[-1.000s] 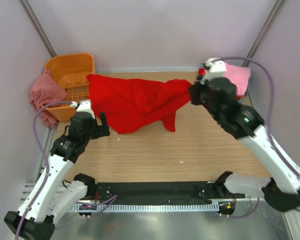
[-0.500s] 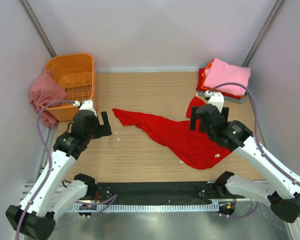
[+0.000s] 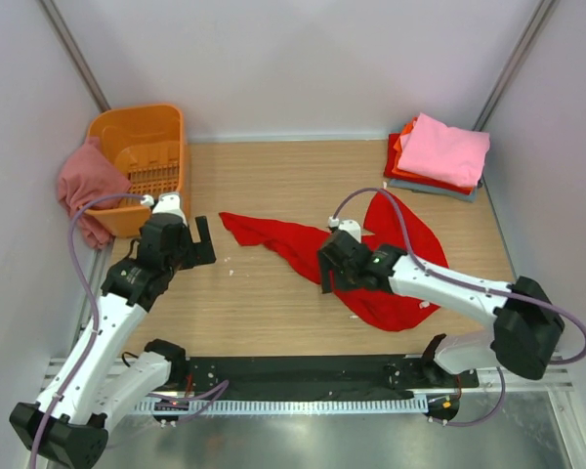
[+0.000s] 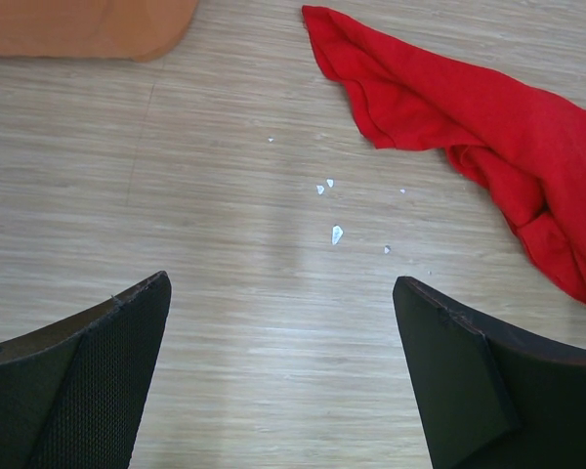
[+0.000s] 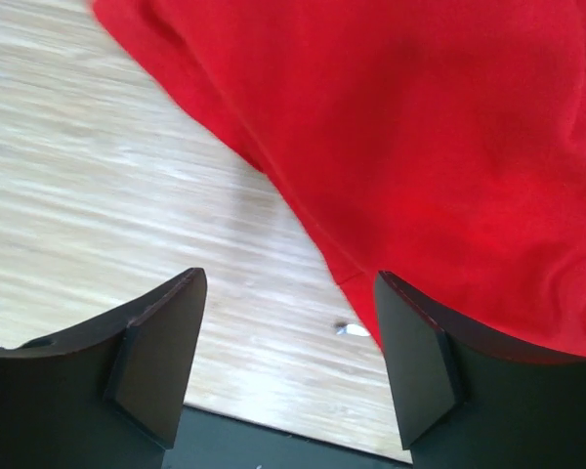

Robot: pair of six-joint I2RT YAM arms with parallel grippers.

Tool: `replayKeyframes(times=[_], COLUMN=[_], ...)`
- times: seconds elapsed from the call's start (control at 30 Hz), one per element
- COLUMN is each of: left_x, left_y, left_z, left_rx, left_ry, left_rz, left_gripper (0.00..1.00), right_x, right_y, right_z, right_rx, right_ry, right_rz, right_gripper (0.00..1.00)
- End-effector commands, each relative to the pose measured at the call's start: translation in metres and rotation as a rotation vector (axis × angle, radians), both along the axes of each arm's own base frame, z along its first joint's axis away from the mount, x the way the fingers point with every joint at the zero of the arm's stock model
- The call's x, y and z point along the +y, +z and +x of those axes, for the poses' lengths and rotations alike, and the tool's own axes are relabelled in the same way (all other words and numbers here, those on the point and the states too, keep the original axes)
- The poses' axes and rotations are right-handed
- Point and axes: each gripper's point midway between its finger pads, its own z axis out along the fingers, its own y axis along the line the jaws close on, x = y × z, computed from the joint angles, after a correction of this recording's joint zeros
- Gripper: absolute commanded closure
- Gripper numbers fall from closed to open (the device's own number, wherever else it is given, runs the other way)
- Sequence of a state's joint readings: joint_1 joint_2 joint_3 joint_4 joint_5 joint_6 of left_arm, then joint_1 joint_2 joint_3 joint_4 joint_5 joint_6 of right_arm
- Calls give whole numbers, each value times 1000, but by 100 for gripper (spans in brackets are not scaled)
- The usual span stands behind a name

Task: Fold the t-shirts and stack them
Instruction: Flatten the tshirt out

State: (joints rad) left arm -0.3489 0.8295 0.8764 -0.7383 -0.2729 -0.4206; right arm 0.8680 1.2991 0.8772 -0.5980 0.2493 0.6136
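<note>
- Got a bright red t-shirt (image 3: pixel 278 237) sprawled unfolded across the middle of the table (image 3: pixel 264 313). Long narrow end stretched out to the left, wider bunched-up part on the right.
- Left gripper (image 3: pixel 195 244) hanging over bare wood just beside that narrow tip, clear of the cloth. Fingers (image 4: pixel 78 381) spread wide in the wrist view, nothing between them.
- Right gripper (image 3: pixel 327 280) down low at the shirt's near-left edge. Gaping wide too, with red cloth running up past the right-hand finger but not pinched.
- Can't tell if that finger is actually touching the fabric or just above it.
- Neat folded stack over in the far right corner: light pink shirt (image 3: pixel 449 149) on top, orange-red shirt (image 3: pixel 400 156) under it, grey-blue shirt (image 3: pixel 459 192) peeking out at the bottom.
- Dusty rose shirt (image 3: pixel 80 186) slumped over the left side of the orange basket (image 3: pixel 137 127), far left corner.
- A few tiny white flecks (image 4: pixel 336 234) on the wood ahead of the left gripper, near the shirt's tip.
</note>
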Motion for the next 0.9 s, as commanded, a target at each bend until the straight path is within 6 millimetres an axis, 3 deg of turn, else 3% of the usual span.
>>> replayKeyframes(times=[0.0, 0.1, 0.13, 0.27, 0.3, 0.37, 0.4, 0.43, 0.47, 0.5, 0.57, 0.6, 0.67, 0.87], left_x=[0, -5, -6, -7, -7, -8, -8, -8, -8, -8, -8, -8, -8, -10], left_y=[7, 4, 5, 6, 6, 7, 7, 7, 7, 7, 7, 7, 8, 6], left_z=[4, 3, 3, 2, 3, 3, 3, 3, 3, 3, 3, 2, 2, 3], left_rx=[-28, -18, -20, -28, -27, -31, -29, -30, -29, -30, -32, -32, -34, -28], left_ry=[-5, -27, -28, -32, -35, -38, -40, -42, -41, -42, -41, -42, -42, -51], left_rz=[3, -14, -16, -24, -24, -26, -27, -27, -28, -27, -27, -27, -28, -32], left_gripper=[4, 4, 4, 4, 4, 4, 4, 4, 4, 4, 4, 4, 4, 4], right_x=[1, -32, -53, -92, -93, -99, -104, -106, -109, -114, -123, -130, -137, -163], right_y=[21, 39, 43, 50, 63, 36, 47, 21, 15, 24, -5, 0, -15, -25], right_z=[36, 81, 104, 158, 178, 196, 219, 229, 237, 255, 267, 282, 293, 316], right_rx=[-120, -171, -165, -160, -184, -100, -124, -66, -43, -66, 1, -17, 6, 3], right_ry=[-94, -187, -259, -342, -354, -344, -371, -371, -374, -395, -406, -431, -440, -491], right_rz=[-40, -91, -58, -95, -93, -171, -158, -188, -192, -175, -218, -213, -214, -158], right_gripper=[23, 22, 22, 20, 19, 17, 17, 16, 16, 16, 16, 16, 18, 25])
